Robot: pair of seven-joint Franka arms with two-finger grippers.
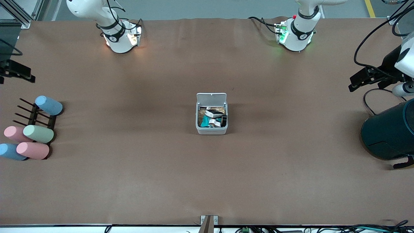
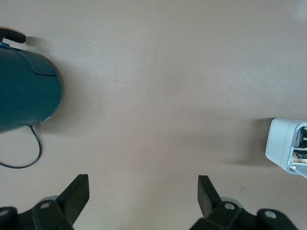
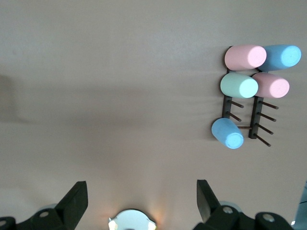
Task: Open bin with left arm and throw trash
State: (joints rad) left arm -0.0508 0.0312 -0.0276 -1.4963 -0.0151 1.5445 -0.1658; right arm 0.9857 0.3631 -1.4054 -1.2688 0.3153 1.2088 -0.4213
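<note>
The bin (image 1: pixel 212 118) stood open at mid-table, trash (image 1: pixel 213 117) inside, so the task looked done; the left gripper (image 2: pixel 144 203) and right gripper (image 3: pixel 142 203), both spread wide, hung well apart from it

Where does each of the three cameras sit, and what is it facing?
Front view: high across the table, facing both arm bases; open bin mid-table, trash inside.
Left wrist view: on the left arm, looking down past the open left end effector at the teal cylinder.
Right wrist view: on the right arm, looking down past the open right end effector at pastel cylinders.
Front and left wrist views share the bin.
</note>
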